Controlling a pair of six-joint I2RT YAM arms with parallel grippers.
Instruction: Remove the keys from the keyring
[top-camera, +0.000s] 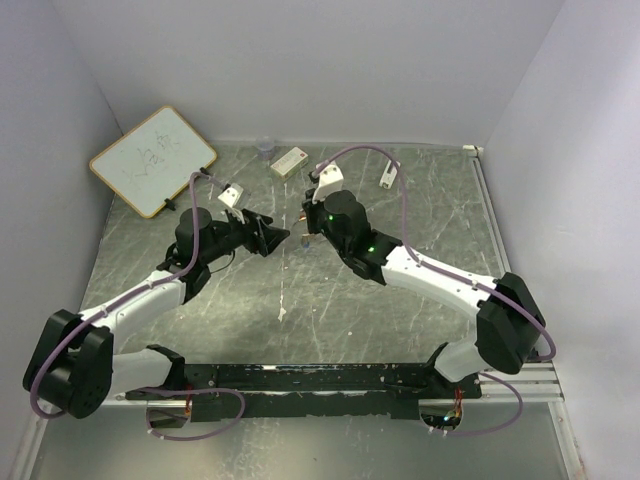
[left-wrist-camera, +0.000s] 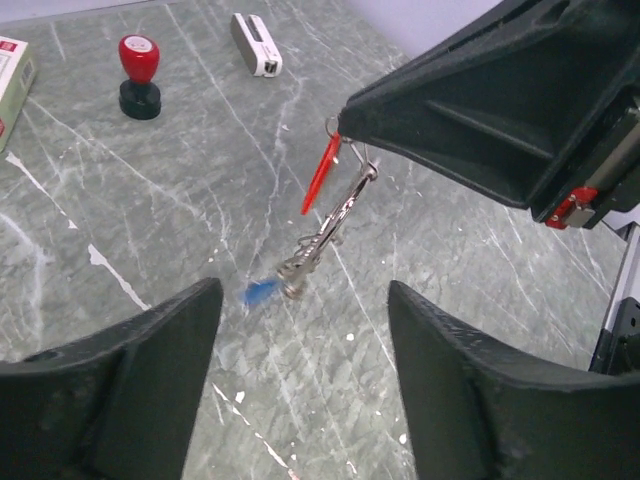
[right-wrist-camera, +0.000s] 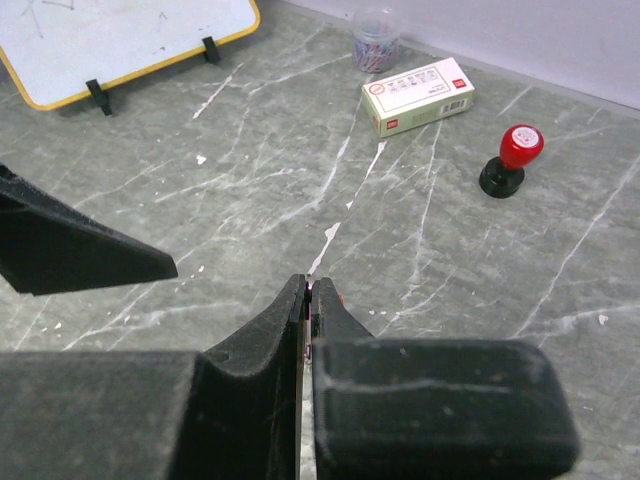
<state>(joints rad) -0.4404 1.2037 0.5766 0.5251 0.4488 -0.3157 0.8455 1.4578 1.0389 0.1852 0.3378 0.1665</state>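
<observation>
My right gripper (left-wrist-camera: 338, 122) reaches in from the upper right of the left wrist view, shut on the top of the keyring (left-wrist-camera: 362, 165). The bunch dangles from it above the table. A red-headed key (left-wrist-camera: 320, 175) hangs just under the tips. Silvery keys (left-wrist-camera: 318, 240) trail down and left, ending at a blurred blue-headed key (left-wrist-camera: 260, 292). My left gripper (left-wrist-camera: 300, 330) is open just short of the bunch's lower end, with nothing between its fingers. In the right wrist view the right gripper (right-wrist-camera: 312, 292) shows tight jaws that hide the ring. Both grippers meet tip to tip mid-table (top-camera: 290, 236).
A black stamp with a red top (right-wrist-camera: 512, 160) stands on the marble table (right-wrist-camera: 200, 200) beyond the grippers. Near it lie a white box (right-wrist-camera: 418, 95) and a small jar of clips (right-wrist-camera: 375, 40). A whiteboard (top-camera: 152, 160) leans at the back left. A small white device (left-wrist-camera: 256, 44) lies far right.
</observation>
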